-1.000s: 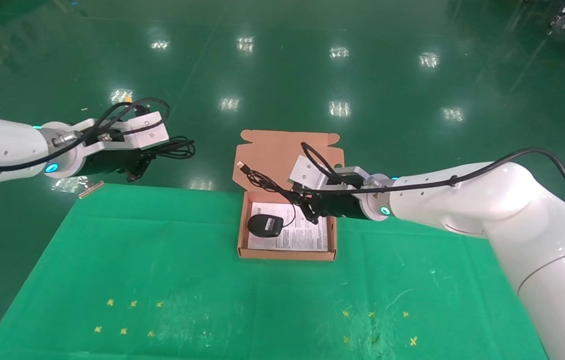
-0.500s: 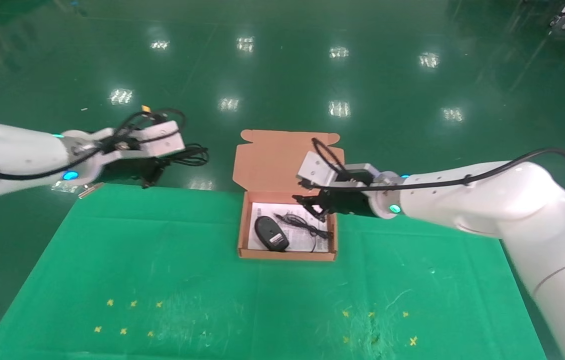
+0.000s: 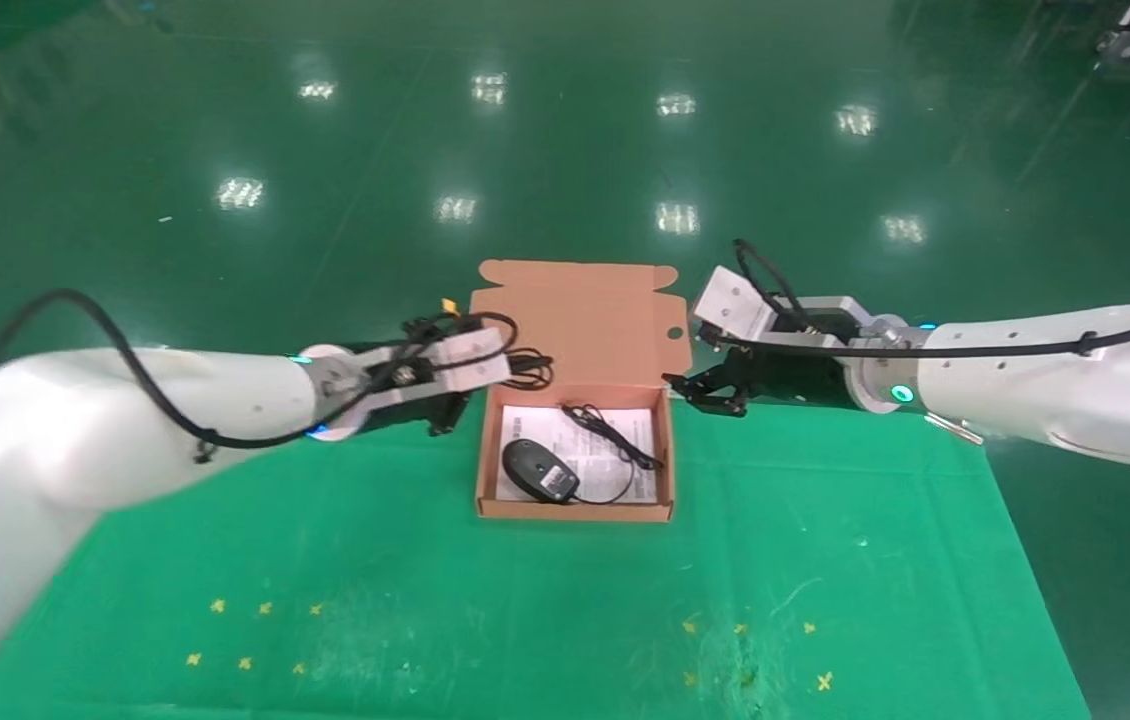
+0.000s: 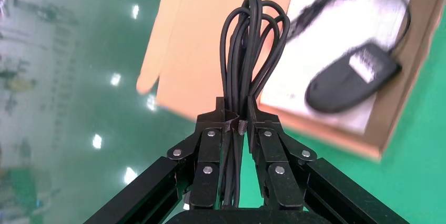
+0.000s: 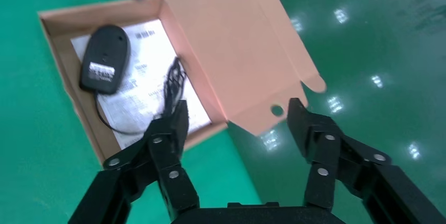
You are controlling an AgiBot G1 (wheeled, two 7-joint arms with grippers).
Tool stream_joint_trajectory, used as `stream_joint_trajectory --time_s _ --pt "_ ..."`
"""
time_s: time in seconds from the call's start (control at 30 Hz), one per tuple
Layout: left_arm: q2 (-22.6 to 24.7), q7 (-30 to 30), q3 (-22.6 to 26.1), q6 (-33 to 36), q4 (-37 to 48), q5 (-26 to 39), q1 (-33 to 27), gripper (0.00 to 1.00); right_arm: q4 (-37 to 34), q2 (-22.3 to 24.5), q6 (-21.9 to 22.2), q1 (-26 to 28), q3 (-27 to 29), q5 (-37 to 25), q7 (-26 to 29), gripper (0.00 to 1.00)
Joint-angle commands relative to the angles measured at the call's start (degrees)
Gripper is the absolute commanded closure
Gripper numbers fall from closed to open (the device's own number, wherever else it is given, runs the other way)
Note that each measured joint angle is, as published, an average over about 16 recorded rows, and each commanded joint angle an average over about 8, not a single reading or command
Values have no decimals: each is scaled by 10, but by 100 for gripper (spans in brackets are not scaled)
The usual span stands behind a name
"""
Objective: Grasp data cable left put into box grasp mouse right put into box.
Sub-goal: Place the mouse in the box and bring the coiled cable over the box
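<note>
Left claw (image 4: 235,124) pinching data cable (image 4: 251,50); right claw (image 5: 236,124) spread, mouse (image 3: 537,470) in box (image 3: 575,512), print unreadable

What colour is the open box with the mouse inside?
The box is salmon-orange cardboard, with a white printed sheet as its floor. It shows best in the right wrist view.

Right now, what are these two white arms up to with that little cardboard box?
They are packing it. The mouse already lies in the open box on its white sheet, with its cord beside it. The right pincer hangs open and empty just off the box's right side. The left pincer is shut on the data cable, holding the looped bundle at the box's left edge, not yet inside.
</note>
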Motion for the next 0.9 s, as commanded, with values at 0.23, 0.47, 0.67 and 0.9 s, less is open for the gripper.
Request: stream_joint_trajectory --time_s 0.23,0.47,0.67,0.9 --pt "66 116 18 -62 94 -86 11 100 71 54 -13 -9 1 -16 49 0" --pt "74 194 56 -74 117 -186 11 86 126 87 -21 -18 -2 -36 97 0" --pt "78 212 75 -78 134 -231 7 11 149 97 -24 -21 -5 -47 116 0" --pt "75 213 75 -79 133 -232 7 0 149 96 -24 -22 -6 -48 115 0"
